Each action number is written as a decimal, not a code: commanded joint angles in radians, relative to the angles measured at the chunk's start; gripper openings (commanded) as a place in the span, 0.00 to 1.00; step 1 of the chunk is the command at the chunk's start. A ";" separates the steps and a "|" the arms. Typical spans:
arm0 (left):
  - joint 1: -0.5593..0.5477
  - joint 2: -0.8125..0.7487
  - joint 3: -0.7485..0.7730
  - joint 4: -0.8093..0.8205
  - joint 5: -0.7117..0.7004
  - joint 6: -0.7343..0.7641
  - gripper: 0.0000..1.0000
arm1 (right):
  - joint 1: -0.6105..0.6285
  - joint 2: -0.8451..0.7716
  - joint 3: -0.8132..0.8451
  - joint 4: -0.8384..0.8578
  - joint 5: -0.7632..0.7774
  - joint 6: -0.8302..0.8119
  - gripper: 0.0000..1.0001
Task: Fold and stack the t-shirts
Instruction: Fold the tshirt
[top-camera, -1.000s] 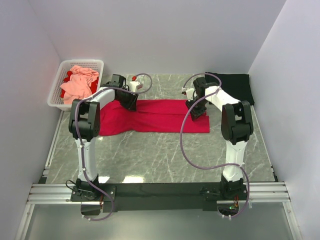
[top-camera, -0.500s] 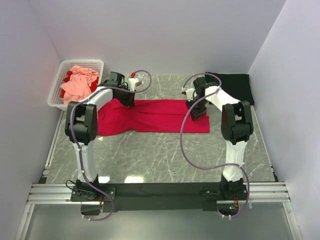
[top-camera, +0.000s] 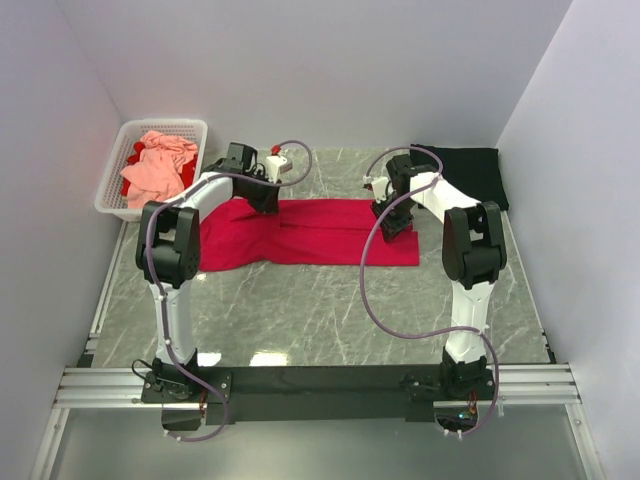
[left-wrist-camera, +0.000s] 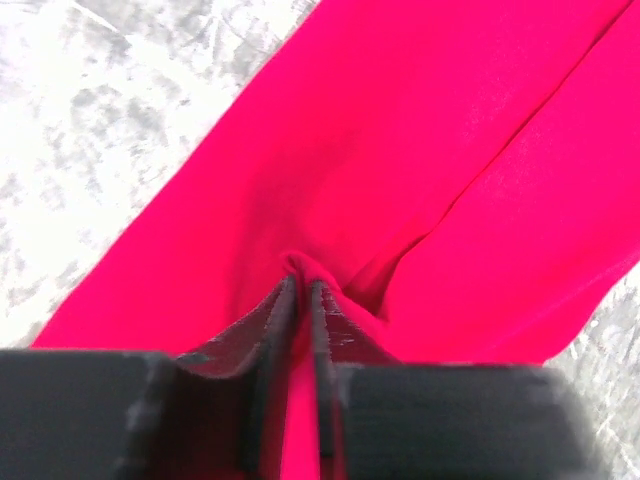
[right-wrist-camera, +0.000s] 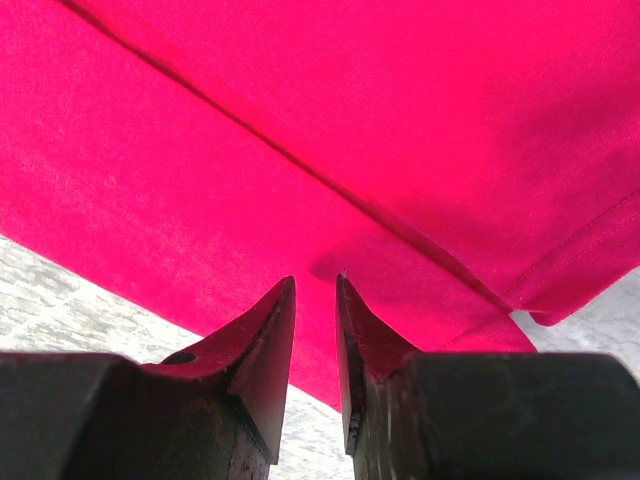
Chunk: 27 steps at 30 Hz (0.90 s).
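The crimson-red t-shirt (top-camera: 320, 232) lies spread in a long band across the middle of the table. My left gripper (top-camera: 262, 196) sits on its back left part. In the left wrist view the left gripper (left-wrist-camera: 302, 285) is shut on a pinched fold of the red shirt (left-wrist-camera: 450, 150). My right gripper (top-camera: 392, 221) rests over the shirt's right end. In the right wrist view the right gripper (right-wrist-camera: 315, 280) has its jaws a little apart, tips at the red cloth (right-wrist-camera: 400, 120), with nothing between them. The black t-shirt (top-camera: 470, 172) lies folded at the back right. The salmon-pink t-shirt (top-camera: 160, 165) is crumpled in the basket.
The white lattice basket (top-camera: 112, 195) stands at the back left against the wall, with some red cloth under the pink shirt. Grey marble table (top-camera: 320, 310) shows in front of the red shirt. Walls close in on the left, back and right.
My left gripper has moved slightly back and to the right with the red cloth in it, shifting the shirt's left part a little. The right arm has not moved.
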 joint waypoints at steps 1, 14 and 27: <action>-0.014 0.033 0.051 0.022 0.016 0.014 0.21 | -0.001 0.016 0.016 -0.001 -0.001 -0.007 0.30; 0.071 -0.356 -0.258 0.079 -0.035 -0.153 0.58 | 0.024 0.119 0.253 -0.004 0.009 0.076 0.25; 0.131 -0.591 -0.553 0.060 -0.217 -0.439 0.42 | 0.044 0.280 0.368 -0.230 0.072 0.084 0.15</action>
